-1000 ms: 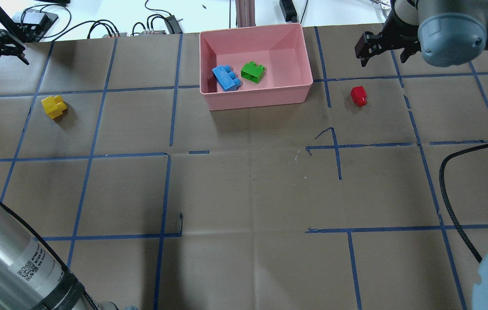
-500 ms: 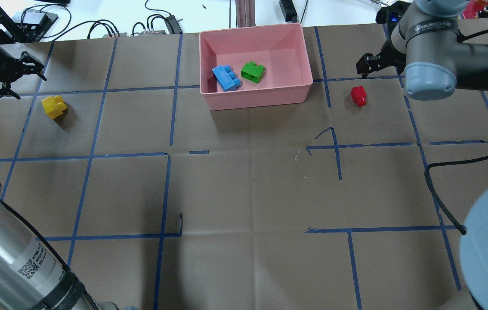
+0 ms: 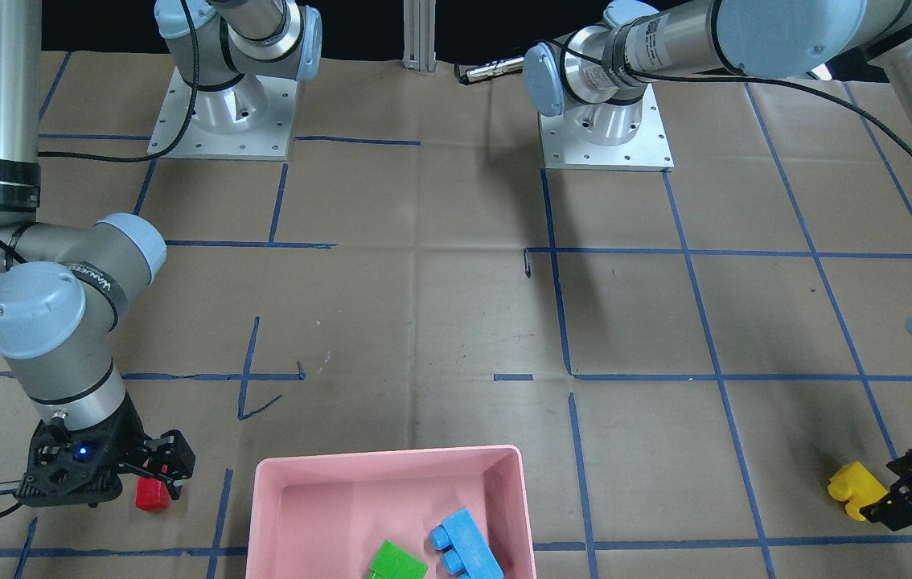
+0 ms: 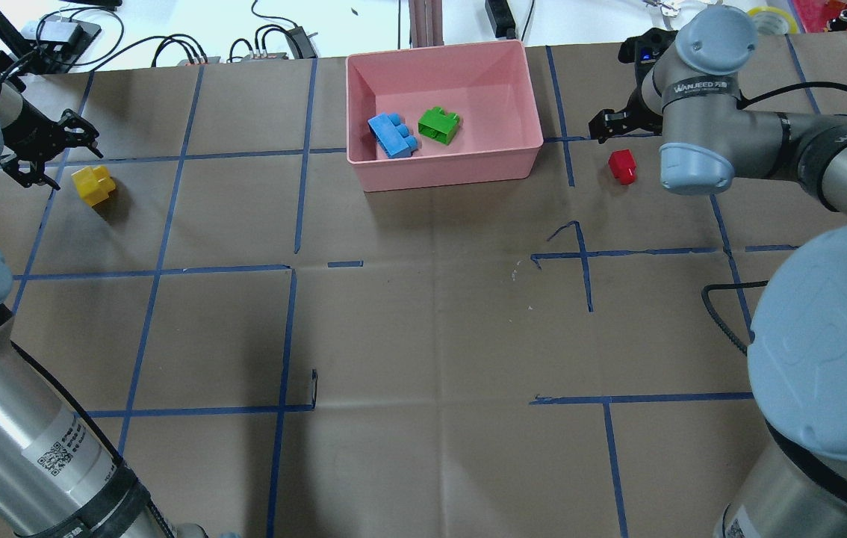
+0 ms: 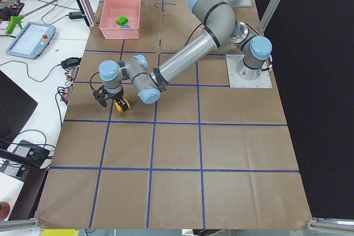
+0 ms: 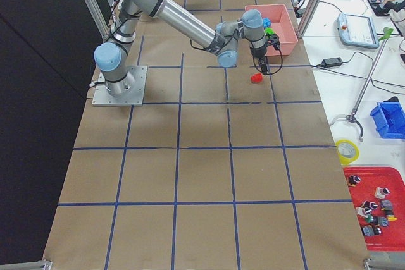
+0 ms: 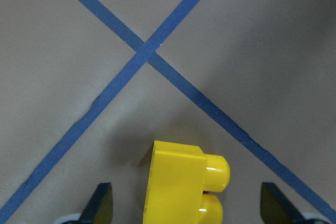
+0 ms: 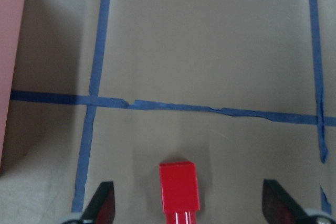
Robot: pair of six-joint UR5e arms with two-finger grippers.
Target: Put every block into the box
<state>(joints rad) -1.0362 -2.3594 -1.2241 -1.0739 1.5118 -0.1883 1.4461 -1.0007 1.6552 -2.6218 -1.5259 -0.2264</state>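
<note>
In the front-facing view, the right gripper [image 3: 158, 473] hangs low over the red block [image 3: 152, 495], which sits on the table near the pink box [image 3: 392, 460]. The left gripper [image 3: 902, 485] is just beside the yellow block [image 3: 852, 488], well apart from the box. The green block [image 3: 397, 560] and the blue block [image 3: 466, 547] lie inside the box.

The overhead view shows two blocks left to fetch, one for each arm. Each gripper appears slightly on the far side of its block, so a small shift toward the robot may be needed before descending.

In the left side view, the near arm's gripper is close above the yellow block. I cannot tell whether they touch. In the right side view, the near arm's gripper is above the red block.

The left wrist view shows the fingers spread wide with the yellow block between them. Its studs point toward one finger, so turning the wrist to grip the flat faces would probably hold it better.

The right wrist view shows the fingers equally wide, with the narrow red block centred between them. Because the block is so small, the gripper should go low enough for the pads to catch its sides. It should then close slowly so the block doesn't pop out, and lift above the box wall before moving across.
</note>
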